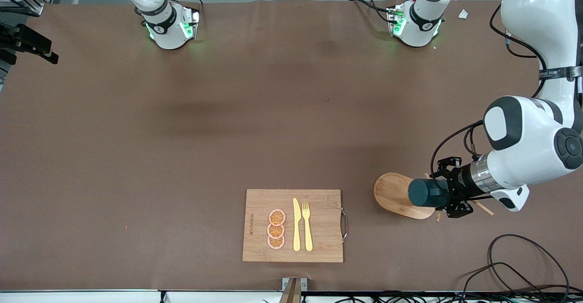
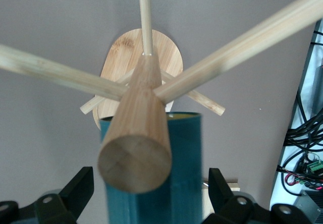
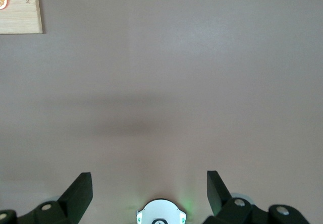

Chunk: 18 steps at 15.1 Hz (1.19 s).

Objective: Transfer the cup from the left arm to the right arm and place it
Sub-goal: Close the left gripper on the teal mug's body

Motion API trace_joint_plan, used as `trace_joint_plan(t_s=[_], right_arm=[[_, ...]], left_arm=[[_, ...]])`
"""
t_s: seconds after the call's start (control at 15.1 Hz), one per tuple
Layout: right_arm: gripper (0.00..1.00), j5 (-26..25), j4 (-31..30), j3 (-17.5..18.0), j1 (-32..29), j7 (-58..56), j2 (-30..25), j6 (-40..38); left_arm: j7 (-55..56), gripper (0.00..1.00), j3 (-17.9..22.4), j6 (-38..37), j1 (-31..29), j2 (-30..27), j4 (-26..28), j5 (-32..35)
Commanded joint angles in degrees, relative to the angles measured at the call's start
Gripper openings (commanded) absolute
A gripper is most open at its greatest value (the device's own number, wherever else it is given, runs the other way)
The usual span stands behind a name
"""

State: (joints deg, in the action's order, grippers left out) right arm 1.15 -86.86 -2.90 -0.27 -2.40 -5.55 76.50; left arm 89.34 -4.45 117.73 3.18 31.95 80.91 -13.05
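Front view: the left claw (image 1: 448,193) stood over the wooden stand (image 1: 395,194), fingers apart around the cup (image 1: 426,192), near the bench's (image 1: 136,134) left-arm end. The cutting board (image 1: 319,202) lay well apart.

Left wrist view: we judged the pegs (image 2: 242,47) obstructive; close squarely, then lift clear.

Right wrist view: the right claw (image 3: 150,189) waited, fingers apart, empty.

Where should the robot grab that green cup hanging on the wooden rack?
Probably across the cup's round body, coming side-on as the left gripper does now, open with a finger on either side. The cup lies sideways on the rack, so its curved wall is exposed; the handle faces the left gripper. The right gripper waits, open, over bare table.
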Motion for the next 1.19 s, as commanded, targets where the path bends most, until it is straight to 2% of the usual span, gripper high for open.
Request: trace_joint_plan(t_s=[0.0,0.33,0.73,0.86,0.99,1.12], right_arm=[[1.0,0.0,-0.95,0.09,-0.26,-0.07,-0.78,0.14],[1.0,-0.09,-0.95,0.09,-0.26,0.02,-0.69,0.14],[1.0,0.0,-0.95,0.09,-0.34,-0.07,-0.78,0.05],[1.0,0.0,-0.95,0.09,-0.34,-0.07,-0.69,0.05],[1.0,-0.09,-0.95,0.09,-0.34,-0.07,-0.78,0.14],[1.0,-0.09,-0.95,0.09,-0.34,-0.07,-0.78,0.05]], left_arm=[[-1.36,1.0,-0.3,0.13,0.07,1.1,-1.37,0.66],[-1.27,0.99,-0.47,0.13,0.42,1.54,-1.29,0.57],[-0.31,0.55,-0.38,0.13,1.3,0.05,-1.72,0.75],[-0.31,0.47,-0.47,-0.39,1.3,-0.83,-1.72,0.75],[-0.4,0.46,-0.56,-0.74,1.3,-1.88,-1.72,0.66],[-0.31,0.45,-2.83,-1.71,1.3,-2.59,-1.72,0.75]])
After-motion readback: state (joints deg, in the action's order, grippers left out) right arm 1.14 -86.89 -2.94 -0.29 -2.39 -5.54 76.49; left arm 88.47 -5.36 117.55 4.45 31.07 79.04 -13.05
